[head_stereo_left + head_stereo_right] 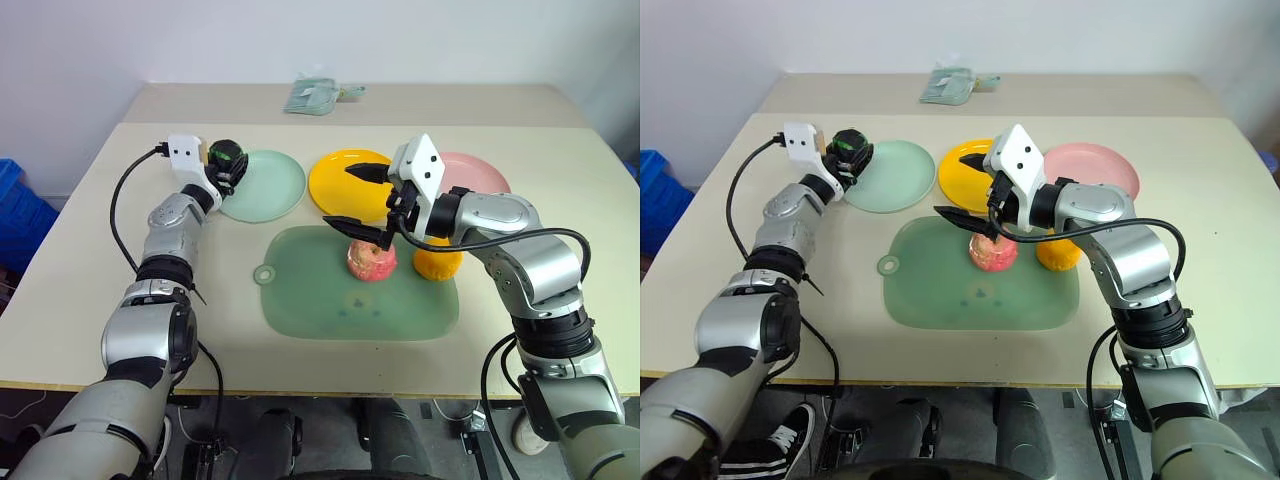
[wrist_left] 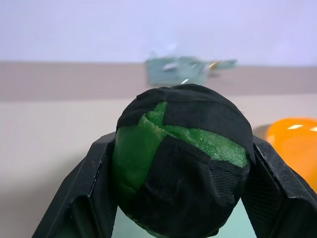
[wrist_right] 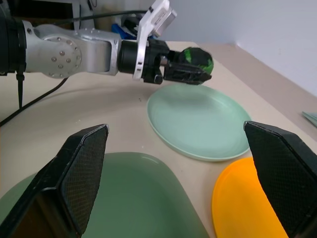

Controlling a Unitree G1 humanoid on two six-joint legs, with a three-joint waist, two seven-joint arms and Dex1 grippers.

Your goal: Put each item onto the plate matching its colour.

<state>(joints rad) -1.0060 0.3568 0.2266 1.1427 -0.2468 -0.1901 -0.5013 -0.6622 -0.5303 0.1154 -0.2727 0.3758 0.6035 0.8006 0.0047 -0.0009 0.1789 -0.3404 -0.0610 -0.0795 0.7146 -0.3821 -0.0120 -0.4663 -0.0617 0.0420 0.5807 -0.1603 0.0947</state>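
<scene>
My left gripper [image 1: 229, 166] is shut on the dark green-and-black lump [image 2: 181, 163] and holds it in the air just over the left rim of the mint green plate [image 1: 268, 188]. In the right wrist view the lump [image 3: 196, 59] hangs above that plate [image 3: 198, 124]. My right gripper [image 1: 361, 200] stands open, empty, above the pink-red apple-like fruit [image 1: 371, 262] on the big green mat [image 1: 350, 305]. The orange fruit [image 1: 438, 263] lies at the mat's right edge. The yellow-orange plate [image 1: 332, 188] and the pink plate [image 1: 482, 176] sit behind the mat, both bare.
A folded pale green cloth [image 1: 318, 97] lies at the back of the table. A blue crate [image 1: 15, 210] stands off the table's left side. A black cable [image 1: 122, 215] loops along my left arm.
</scene>
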